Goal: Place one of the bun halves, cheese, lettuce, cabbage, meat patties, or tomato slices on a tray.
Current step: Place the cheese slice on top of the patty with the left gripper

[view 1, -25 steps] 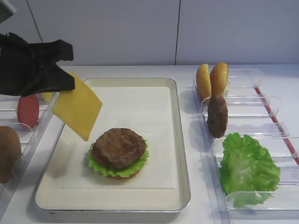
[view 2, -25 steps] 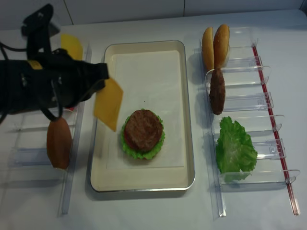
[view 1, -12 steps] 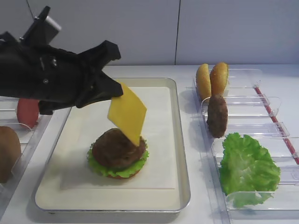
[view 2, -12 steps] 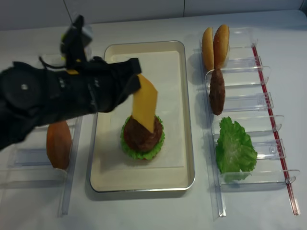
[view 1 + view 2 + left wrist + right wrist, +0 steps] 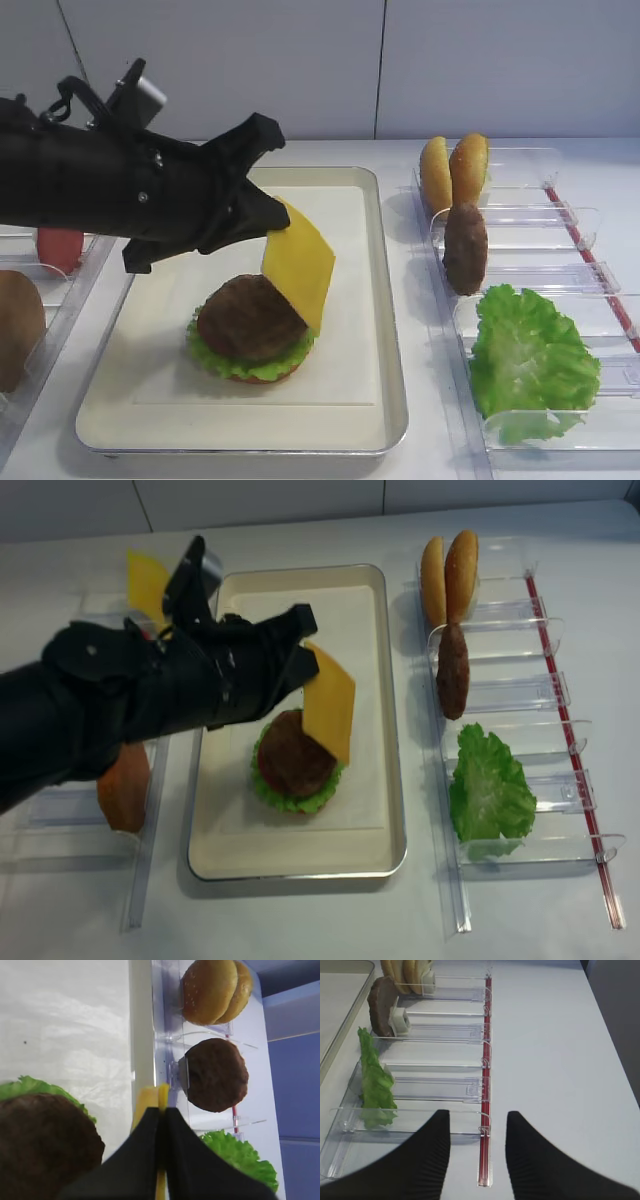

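Currently: left hand [image 5: 268, 205] clamped on cheese [image 5: 300, 262].
Cheese hangs tilted over the patty [image 5: 250, 318] on the tray [image 5: 390, 390]; right hand [image 5: 477, 1135] fingers spread, empty.

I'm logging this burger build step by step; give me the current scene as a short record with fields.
held item: cheese, pinched by the shut left gripper
cheese pose: tilted, over the right edge of the patty stack
stack: patty on lettuce, on the tray
right gripper: open, empty, in front of the clear rack
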You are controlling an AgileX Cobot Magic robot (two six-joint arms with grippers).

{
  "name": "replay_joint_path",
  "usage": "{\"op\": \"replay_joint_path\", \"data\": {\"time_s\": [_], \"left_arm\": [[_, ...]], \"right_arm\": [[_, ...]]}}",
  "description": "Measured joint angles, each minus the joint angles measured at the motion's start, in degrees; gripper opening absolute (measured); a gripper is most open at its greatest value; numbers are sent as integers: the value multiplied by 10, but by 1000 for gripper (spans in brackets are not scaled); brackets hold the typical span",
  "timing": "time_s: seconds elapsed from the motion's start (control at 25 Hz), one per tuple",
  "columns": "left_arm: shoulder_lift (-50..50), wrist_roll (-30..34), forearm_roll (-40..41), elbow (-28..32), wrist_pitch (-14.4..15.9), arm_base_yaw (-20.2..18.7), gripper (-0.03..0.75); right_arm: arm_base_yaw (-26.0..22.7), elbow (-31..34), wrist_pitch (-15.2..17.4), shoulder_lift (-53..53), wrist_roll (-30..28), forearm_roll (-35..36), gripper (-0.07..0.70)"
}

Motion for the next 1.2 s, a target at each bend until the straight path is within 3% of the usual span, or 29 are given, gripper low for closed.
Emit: {"op": "replay_joint_path", "data": {"time_s": [0.36, 0.8, 1.2], "left_arm": [[11, 52, -12, 17, 1, 0, 0], [11, 102, -12, 60, -65, 0, 0], [11, 155, -12, 61, -72, 14, 0]], "right_arm": [[0, 0, 0, 0, 0, 0, 301], [0, 0, 0, 0, 0, 0, 302], [0, 0, 0, 0, 0, 0, 302]]}}
